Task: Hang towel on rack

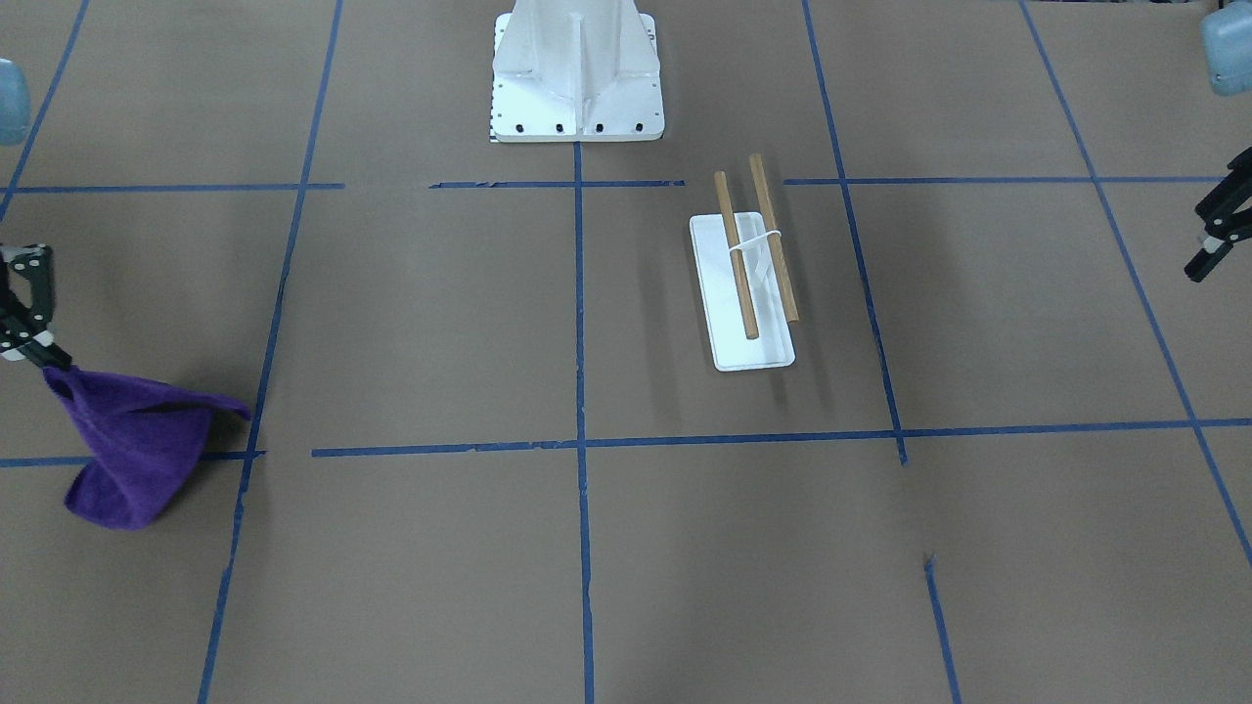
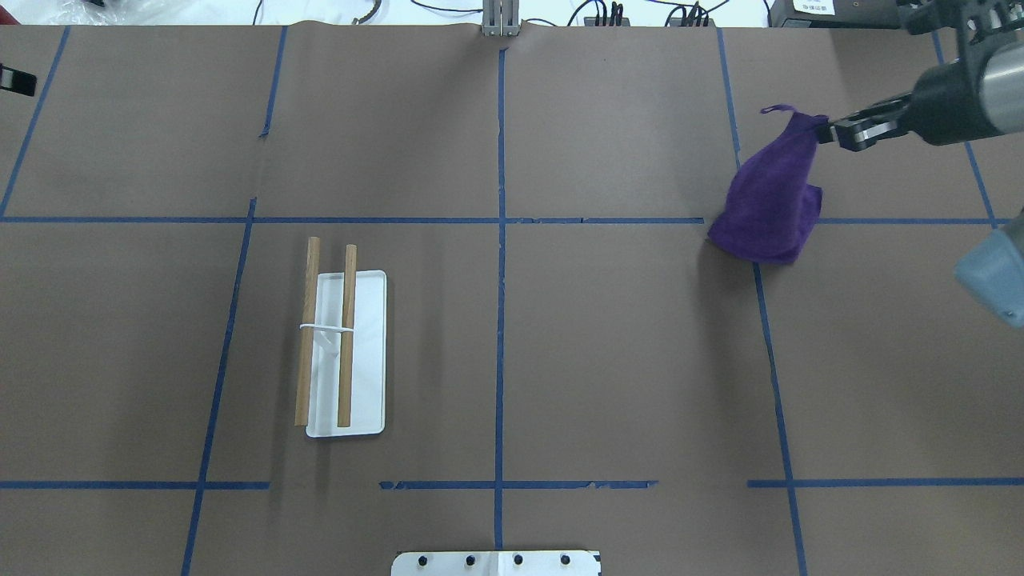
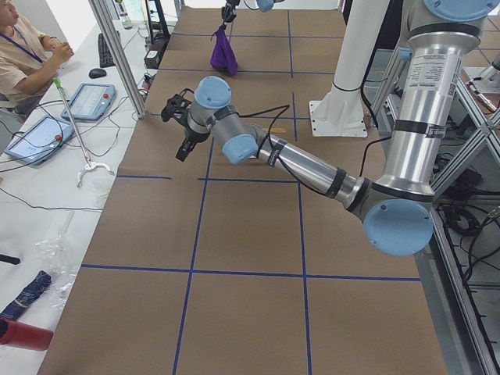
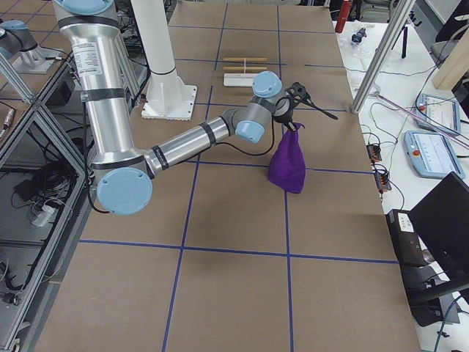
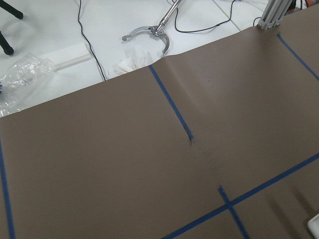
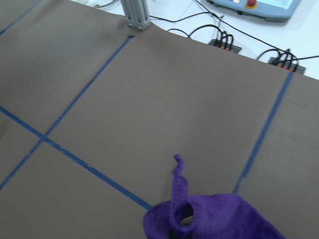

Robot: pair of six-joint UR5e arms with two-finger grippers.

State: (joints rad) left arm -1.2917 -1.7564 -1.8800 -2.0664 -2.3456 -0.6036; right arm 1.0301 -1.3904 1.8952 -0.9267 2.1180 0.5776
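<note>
**Front-facing view.** The right hand (image 1: pixel 39 354) is clamped on one corner of the purple towel (image 1: pixel 137 450), which hangs down in a loose cone at the desk's (image 1: pixel 440 323) edge. The rack (image 1: pixel 748 284) is well apart from it, beyond the centre line and near the white pedestal (image 1: pixel 577 73). The left hand (image 1: pixel 1198 240) is cropped at the frame edge. Its fingers look parted, with nothing between them.

**Overhead view.** The towel (image 2: pixel 768 204) and the rack (image 2: pixel 344 352) sit in opposite halves of the desk. The two dowels run away from the robot, joined midway by a white bracket. To hang the towel well, I judge the right hand (image 2: pixel 828 132) should rise until the hem clears the dowels, cross them at right angles, and let go only once cloth falls on both sides.

**Left side view.** Only here is the left arm's reach visible, with its hand (image 3: pixel 181 129) raised over bare desk.

**Right side view.** This view shows the towel's (image 4: pixel 287 165) full drop below the right hand (image 4: pixel 293 99). Whether the hem touches the desk, I cannot tell.

**Left wrist view.** It shows brown paper and blue tape, and no fingers.

**Right wrist view.** The pinched corner of the towel (image 6: pixel 214 219) curls up close to the lens, a detail no other camera resolves.
</note>
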